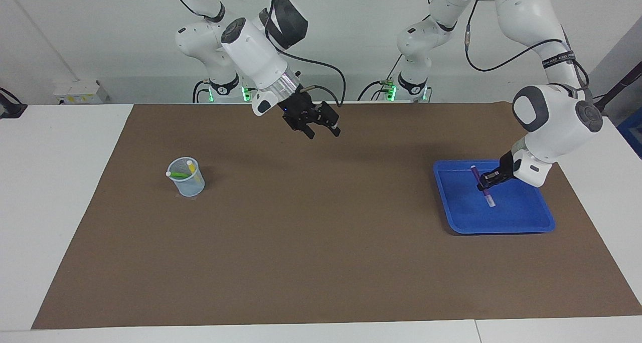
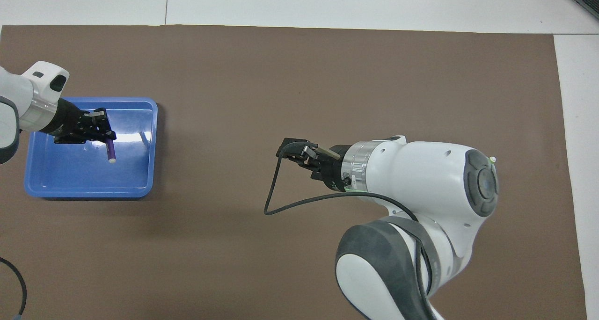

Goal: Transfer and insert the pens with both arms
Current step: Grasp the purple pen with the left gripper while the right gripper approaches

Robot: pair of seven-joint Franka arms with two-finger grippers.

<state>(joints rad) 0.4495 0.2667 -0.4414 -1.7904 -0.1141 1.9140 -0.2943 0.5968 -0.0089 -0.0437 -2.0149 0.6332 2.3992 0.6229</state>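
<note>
Your left claw [image 1: 485, 181] is raised above the blue tray [image 1: 521, 221], pinched tight on the purple pen [image 1: 489, 198], which hangs at a slant with its pale cap end low over the tray floor. The grip looks to sit high on the barrel, well away from the cap, and that's your first worry: a pen held off-centre can swing or twist between the fingers as you lift, and a slanted pen makes a poor handover.

Your right claw [image 1: 321, 128] hovers over the brown mat [image 1: 321, 263] near the middle of the tabletop, fingers spread wide, holding nothing, waiting. If you bring the pen across tilted like this, those open fingers may close on the cap or miss the barrel altogether, and the pen drops onto the mat.

Down at the right arm's end, the clear cup [image 1: 186, 177] already holds the green pen [image 1: 178, 174] and the yellow pen [image 1: 194, 171], both leaning across the opening. That's the last hazard: a third pen coming in at an angle could catch on those two or nudge the light cup over.
</note>
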